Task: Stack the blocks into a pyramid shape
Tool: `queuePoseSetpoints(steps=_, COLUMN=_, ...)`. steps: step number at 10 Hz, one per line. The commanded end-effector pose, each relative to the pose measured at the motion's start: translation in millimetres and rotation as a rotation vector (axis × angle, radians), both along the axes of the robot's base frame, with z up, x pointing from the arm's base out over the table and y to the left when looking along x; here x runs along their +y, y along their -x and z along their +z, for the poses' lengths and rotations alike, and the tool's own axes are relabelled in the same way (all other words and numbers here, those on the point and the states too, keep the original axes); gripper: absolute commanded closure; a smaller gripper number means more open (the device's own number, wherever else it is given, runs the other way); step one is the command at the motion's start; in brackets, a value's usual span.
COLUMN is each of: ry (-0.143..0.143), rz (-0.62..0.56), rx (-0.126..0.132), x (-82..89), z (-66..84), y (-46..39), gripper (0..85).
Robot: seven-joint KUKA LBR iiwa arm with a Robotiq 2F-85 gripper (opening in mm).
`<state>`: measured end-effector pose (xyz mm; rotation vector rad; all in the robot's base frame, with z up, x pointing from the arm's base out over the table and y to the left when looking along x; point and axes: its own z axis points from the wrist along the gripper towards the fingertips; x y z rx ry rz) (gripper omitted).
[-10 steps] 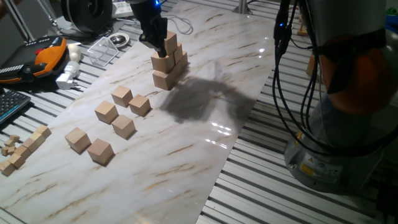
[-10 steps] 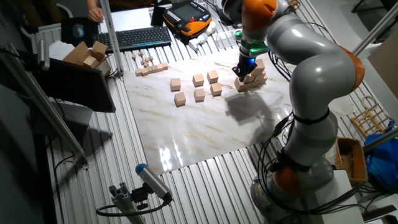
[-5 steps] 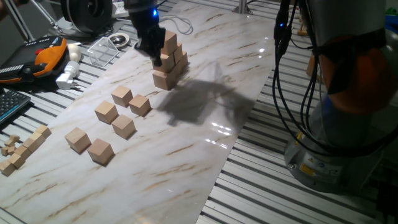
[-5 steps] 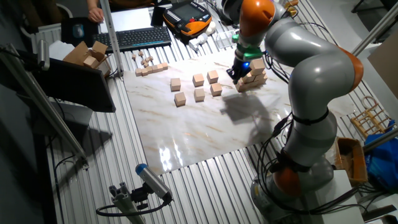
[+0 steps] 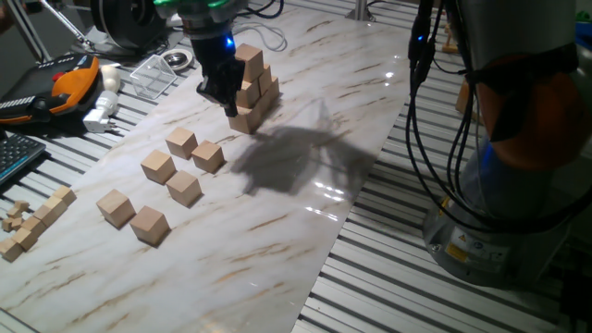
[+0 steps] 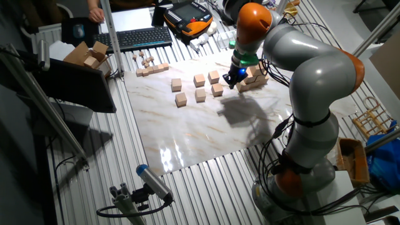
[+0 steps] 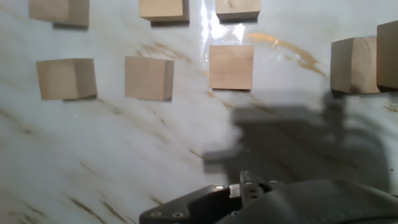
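A grey-and-orange KUKA arm (image 6: 312,75) reaches across a marble-patterned tabletop (image 5: 277,213), its dark hand (image 5: 218,88) hanging above the surface just beside a partly built stack of blocks (image 5: 252,88) at the far end of the slab. From one fixed camera the hand sits immediately to the left of the stack, overlapping its near edge; whether it touches the wood cannot be told, nor whether the fingers are apart or together, and nothing can be seen between them. The stack stands in stepped tiers, with a single cube on top. Six loose blocks (image 5: 171,180) lie well apart from the hand toward the nearer end of the tabletop, scattered in rough pairs; the other fixed camera shows all six of them (image 6: 199,87) in a cluster just left of the hand (image 6: 232,77). The hand camera looks down on six loose cubes (image 7: 149,78) in two rows, with the stack's lowest cubes (image 7: 364,64) at the right edge and the arm's shadow below them. A row of thin wooden pieces (image 5: 32,222) rests at the slab's left edge, beside a keyboard (image 5: 14,157).
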<state>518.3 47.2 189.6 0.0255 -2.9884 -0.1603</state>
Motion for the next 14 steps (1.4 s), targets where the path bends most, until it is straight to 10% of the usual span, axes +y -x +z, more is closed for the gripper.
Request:
queuePoseSetpoints(steps=1, ry=-0.030, rz=0.036, rx=0.029, x=0.1, z=-0.2, y=0.0, gripper=85.0)
queuePoseSetpoints(steps=3, ry=-0.054, rz=0.060, rx=0.043, x=0.1, z=-0.2, y=0.0, gripper=85.0)
queuePoseSetpoints(steps=4, ry=-0.060, rz=0.086, rx=0.024, x=0.1, z=-0.2, y=0.0, gripper=85.0)
queuePoseSetpoints(steps=5, ry=-0.005, rz=0.100, rx=-0.045, x=0.1, z=-0.2, y=0.0, gripper=85.0)
queuePoseSetpoints(steps=9, ry=-0.156, rz=0.034, rx=-0.016, x=0.1, z=-0.2, y=0.0, gripper=85.0)
queuePoseSetpoints(steps=11, ry=-0.063, rz=0.016, rx=-0.049, x=52.4, z=7.7, y=-15.0, gripper=85.0)
queuePoseSetpoints(steps=14, ry=-0.011, rz=-0.066, rx=-0.035, x=135.6, z=15.1, y=-24.7, gripper=85.0)
